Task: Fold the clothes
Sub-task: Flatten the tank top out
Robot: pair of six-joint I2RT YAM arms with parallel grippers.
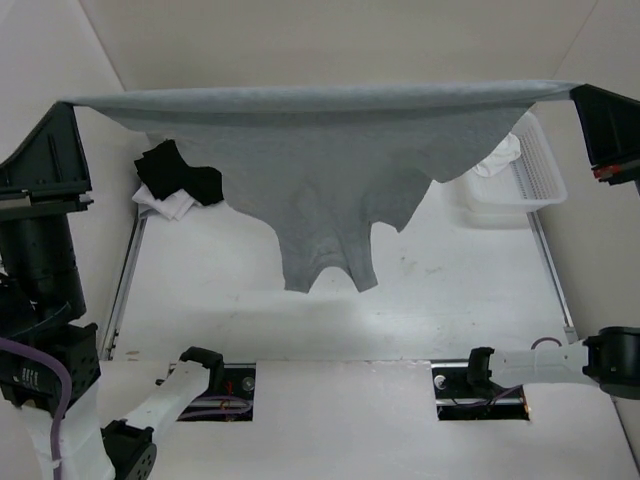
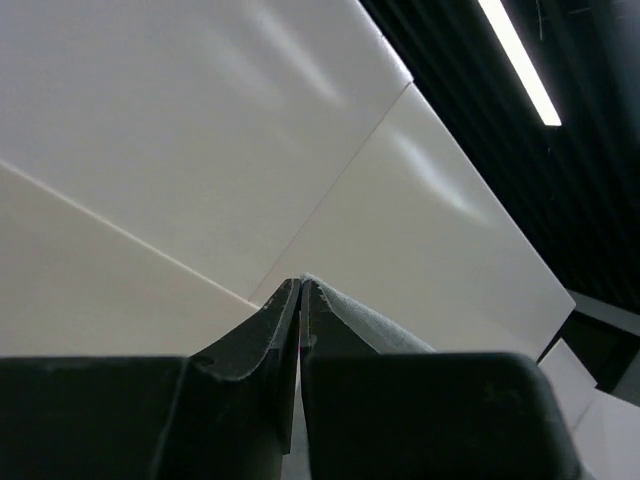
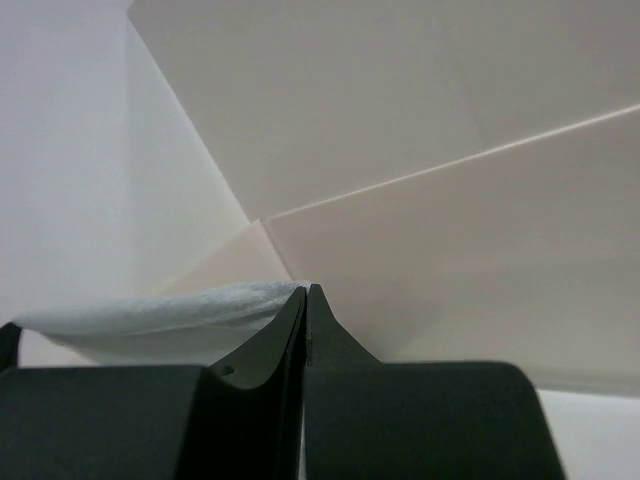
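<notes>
The grey tank top [image 1: 320,170] hangs high above the table, its hem stretched taut in a line from left to right, with the two straps dangling down at the middle. My left gripper [image 1: 68,104] is shut on its left corner, my right gripper [image 1: 578,92] shut on its right corner. In the left wrist view the jaws [image 2: 301,282] are pressed together and grey fabric [image 2: 370,320] runs off to the right of the tips. The right wrist view shows the jaws [image 3: 306,288] closed, with pale grey cloth [image 3: 160,315] trailing to the left.
A black-and-white garment pile [image 1: 178,185] lies on the table at the back left, partly behind the hanging top. A white basket [image 1: 520,175] with a white cloth [image 1: 500,155] stands at the back right. White walls enclose the table.
</notes>
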